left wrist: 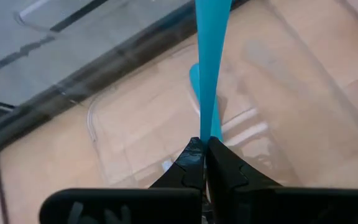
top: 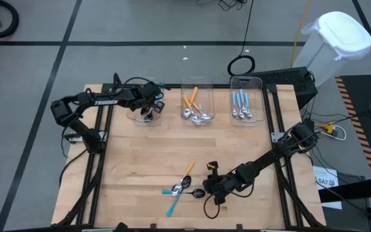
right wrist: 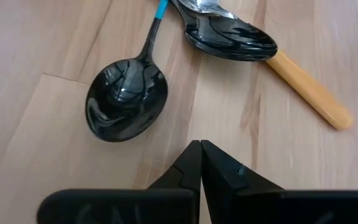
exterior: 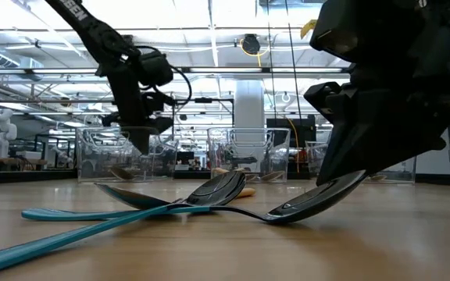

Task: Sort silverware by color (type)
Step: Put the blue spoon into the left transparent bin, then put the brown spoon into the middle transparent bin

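The left gripper (left wrist: 202,149) is pinching a teal spoon (left wrist: 208,68) by its handle over the leftmost clear bin (top: 136,116). The right gripper (right wrist: 200,149), fingers pressed together and holding nothing, is hovering just beside a black-bowled spoon (right wrist: 127,96) and an orange-handled spoon (right wrist: 263,56) lying well in front of that bin.

White letters spelling "TROSSEN" run along the left arm (top: 111,98), near the bin at the desk's far left corner. A white paper (top: 326,179) lies beside the desk, but its dark print is too small to read.
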Robot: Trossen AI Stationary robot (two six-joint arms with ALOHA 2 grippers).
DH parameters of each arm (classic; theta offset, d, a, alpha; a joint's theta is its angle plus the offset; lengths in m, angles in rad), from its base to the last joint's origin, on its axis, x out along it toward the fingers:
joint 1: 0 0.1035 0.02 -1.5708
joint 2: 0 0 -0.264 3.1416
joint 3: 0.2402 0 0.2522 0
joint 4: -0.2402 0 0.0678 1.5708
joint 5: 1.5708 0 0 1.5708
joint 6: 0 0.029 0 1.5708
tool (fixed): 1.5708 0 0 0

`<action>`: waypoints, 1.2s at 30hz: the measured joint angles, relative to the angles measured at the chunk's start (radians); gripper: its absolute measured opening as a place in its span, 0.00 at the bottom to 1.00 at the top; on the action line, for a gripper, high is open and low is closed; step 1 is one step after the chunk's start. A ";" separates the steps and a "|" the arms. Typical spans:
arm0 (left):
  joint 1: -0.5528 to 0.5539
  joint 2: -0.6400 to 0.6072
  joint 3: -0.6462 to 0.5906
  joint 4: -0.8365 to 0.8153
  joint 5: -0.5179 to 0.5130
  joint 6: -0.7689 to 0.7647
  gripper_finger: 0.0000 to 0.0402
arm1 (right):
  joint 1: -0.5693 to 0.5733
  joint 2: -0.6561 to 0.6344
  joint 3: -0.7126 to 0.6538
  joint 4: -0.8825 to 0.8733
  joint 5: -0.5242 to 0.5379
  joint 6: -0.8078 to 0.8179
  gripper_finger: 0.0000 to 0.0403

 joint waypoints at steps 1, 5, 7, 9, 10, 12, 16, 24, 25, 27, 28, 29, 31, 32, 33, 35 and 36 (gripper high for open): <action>0.000 0.008 0.000 0.002 0.000 -0.001 0.01 | 0.000 0.000 0.000 -0.001 0.000 0.003 0.01; 0.000 0.033 0.000 -0.001 -0.002 -0.008 0.01 | 0.000 0.000 0.000 -0.004 0.000 0.004 0.01; 0.000 0.042 0.000 -0.001 -0.002 -0.019 0.01 | 0.000 0.000 0.000 -0.004 0.000 0.002 0.01; 0.001 0.046 0.000 0.000 -0.002 -0.036 0.02 | 0.000 0.000 0.000 -0.004 0.000 0.002 0.01; 0.004 0.046 0.000 0.000 -0.002 -0.044 0.04 | 0.000 0.000 0.000 -0.004 0.000 0.002 0.01; 0.004 0.046 0.000 0.000 -0.002 -0.059 0.07 | 0.000 0.000 0.000 -0.004 0.000 0.002 0.01; 0.004 0.047 0.000 0.000 -0.003 -0.070 0.13 | 0.000 -0.001 0.000 -0.004 0.000 0.007 0.01; -0.013 0.043 0.024 -0.053 0.007 -0.019 0.15 | 0.000 -0.001 0.000 0.003 0.000 0.040 0.01; -0.019 0.038 0.032 -0.069 0.007 -0.007 0.15 | -0.002 -0.001 0.003 0.002 0.000 0.053 0.01; -0.037 0.024 0.044 -0.089 0.002 0.005 0.15 | -0.007 -0.001 0.018 -0.007 -0.001 0.068 0.01; -0.045 0.010 0.046 -0.095 -0.006 0.007 0.15 | -0.009 -0.001 0.028 -0.004 -0.001 0.075 0.01; -0.055 -0.007 0.046 -0.103 -0.014 0.010 0.15 | -0.011 -0.001 0.040 -0.005 0.000 0.082 0.01; -0.082 -0.045 0.047 -0.101 -0.025 0.020 0.16 | -0.016 -0.001 0.068 -0.003 0.001 0.100 0.01; -0.096 -0.064 0.047 -0.105 -0.025 0.023 0.16 | -0.020 -0.001 0.084 -0.005 0.000 0.112 0.01; -0.116 -0.085 0.047 -0.112 -0.027 0.030 0.16 | -0.024 -0.001 0.101 -0.009 -0.001 0.121 0.01; -0.161 -0.121 0.047 -0.110 -0.029 0.034 0.16 | -0.035 -0.001 0.131 -0.008 -0.025 0.132 0.01; -0.189 -0.141 0.047 -0.115 -0.029 0.035 0.16 | -0.040 -0.001 0.143 -0.010 -0.032 0.132 0.02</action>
